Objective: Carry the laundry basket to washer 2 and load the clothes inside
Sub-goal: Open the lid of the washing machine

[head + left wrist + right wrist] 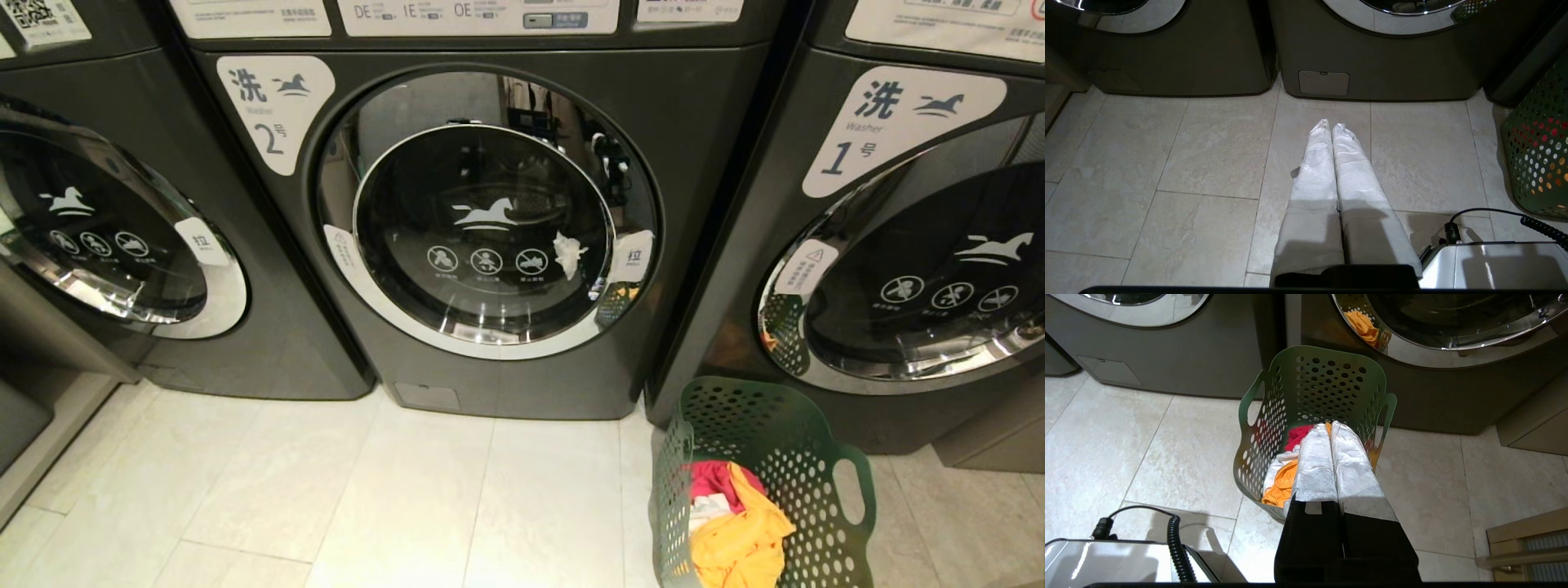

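Green plastic laundry basket (763,482) is sitting on the floor at 4 o'clock of washer 2 (490,237), clothes (739,531) lying inside. Washer door is standing closed; loading is pending. Left end effector (1329,125) and right end effector (1329,425) are hanging clenched, empty.

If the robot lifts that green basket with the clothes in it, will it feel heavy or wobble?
Probably light: the laundry basket is thin plastic full of holes, and the clothes are only a few small soft pieces. It may flex a little at its handle cutouts. The load sits low, so tipping seems unlikely, though the clothes could slide.
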{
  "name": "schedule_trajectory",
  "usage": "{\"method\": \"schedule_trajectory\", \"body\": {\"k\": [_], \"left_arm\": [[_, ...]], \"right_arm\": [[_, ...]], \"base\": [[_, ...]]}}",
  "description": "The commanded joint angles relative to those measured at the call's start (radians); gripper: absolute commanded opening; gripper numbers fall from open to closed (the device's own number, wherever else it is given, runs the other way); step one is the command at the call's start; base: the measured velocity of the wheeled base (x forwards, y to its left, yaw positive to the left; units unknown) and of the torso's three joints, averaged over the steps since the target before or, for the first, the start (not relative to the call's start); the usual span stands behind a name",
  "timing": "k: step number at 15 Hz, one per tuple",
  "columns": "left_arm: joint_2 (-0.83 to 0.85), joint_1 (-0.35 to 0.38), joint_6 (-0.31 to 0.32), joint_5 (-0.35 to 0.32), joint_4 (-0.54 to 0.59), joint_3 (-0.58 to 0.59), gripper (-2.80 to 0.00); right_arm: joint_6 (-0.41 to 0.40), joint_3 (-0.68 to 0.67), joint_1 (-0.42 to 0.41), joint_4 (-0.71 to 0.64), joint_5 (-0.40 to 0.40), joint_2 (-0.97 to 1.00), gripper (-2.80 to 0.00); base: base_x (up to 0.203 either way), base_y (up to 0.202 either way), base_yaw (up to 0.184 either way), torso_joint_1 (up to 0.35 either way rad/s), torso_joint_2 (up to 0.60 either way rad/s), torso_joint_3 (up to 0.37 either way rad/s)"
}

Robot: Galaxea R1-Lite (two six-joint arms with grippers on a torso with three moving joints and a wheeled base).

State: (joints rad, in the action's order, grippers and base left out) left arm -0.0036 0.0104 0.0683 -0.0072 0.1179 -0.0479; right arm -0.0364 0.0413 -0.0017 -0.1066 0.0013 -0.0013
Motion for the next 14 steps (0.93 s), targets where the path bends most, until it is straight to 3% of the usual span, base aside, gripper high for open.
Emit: {"method": "schedule_trajectory", "body": {"k": [1,14], "left_arm": [[0.004,0.0,0.001,0.0,0.0,0.0,-2.8],[0.004,0.0,-0.005,0.001,-0.001,0.002,-2.8]], "right_arm": [[-0.004,0.0,0.0,0.0,0.0,0.001,-2.8],[0.004,0.0,0.0,-0.001,0.0,0.001,-2.8]], "base": [[0.0,0.0,0.0,-0.002,0.0,0.207],[0.0,0.0,0.0,0.001,0.0,0.181]]}}
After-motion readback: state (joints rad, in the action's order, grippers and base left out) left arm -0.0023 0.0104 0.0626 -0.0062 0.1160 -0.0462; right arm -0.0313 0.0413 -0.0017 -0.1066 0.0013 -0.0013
